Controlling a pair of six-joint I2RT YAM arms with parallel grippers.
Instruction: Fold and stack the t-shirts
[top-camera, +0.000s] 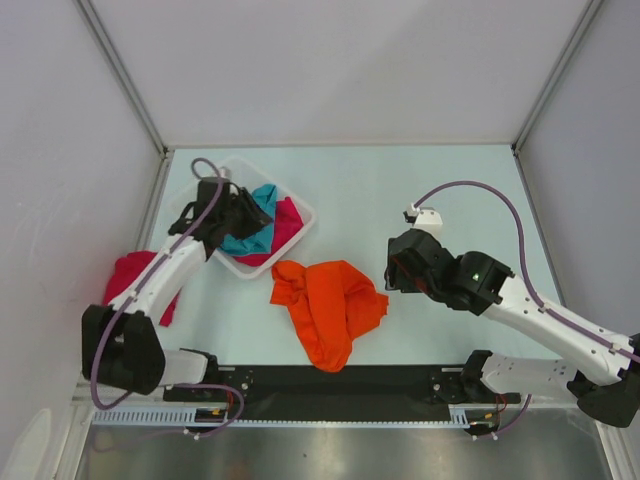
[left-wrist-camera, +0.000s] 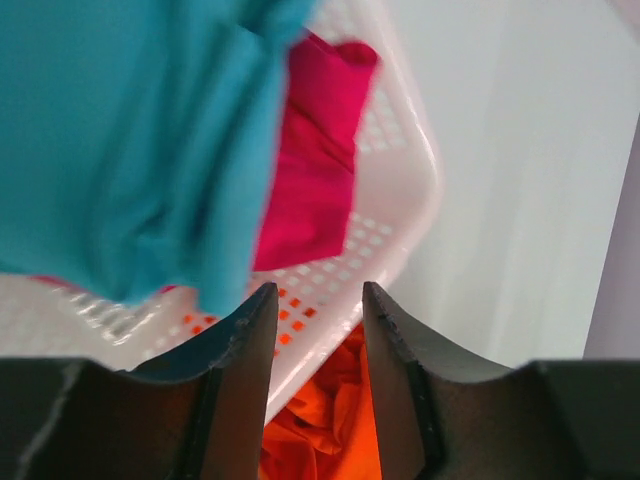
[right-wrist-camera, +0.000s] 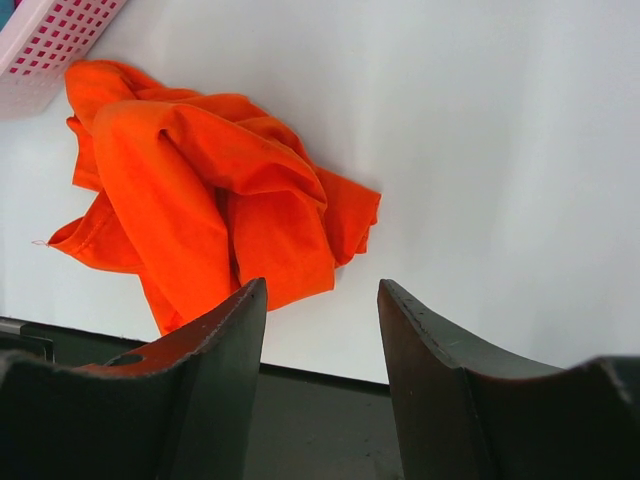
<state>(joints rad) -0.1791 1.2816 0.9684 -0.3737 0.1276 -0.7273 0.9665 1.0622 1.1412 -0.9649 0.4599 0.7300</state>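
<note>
A crumpled bright orange t-shirt (top-camera: 328, 305) lies on the table's near middle. It also shows in the right wrist view (right-wrist-camera: 200, 190) and the left wrist view (left-wrist-camera: 320, 420). A teal t-shirt (top-camera: 250, 228) (left-wrist-camera: 130, 140) and a crimson pink t-shirt (top-camera: 283, 230) (left-wrist-camera: 315, 170) lie in the white lattice basket (top-camera: 300, 208). A second crimson t-shirt (top-camera: 128, 280) lies at the left, partly under the left arm. My left gripper (top-camera: 240, 215) (left-wrist-camera: 318, 300) hovers over the basket, open and empty. My right gripper (top-camera: 392, 272) (right-wrist-camera: 322, 290) is open and empty, just right of the orange t-shirt.
The basket (left-wrist-camera: 400, 200) stands at the back left, and its corner shows in the right wrist view (right-wrist-camera: 50, 40). A black strip (top-camera: 340, 385) runs along the table's near edge. White walls enclose the table at the left, back and right.
</note>
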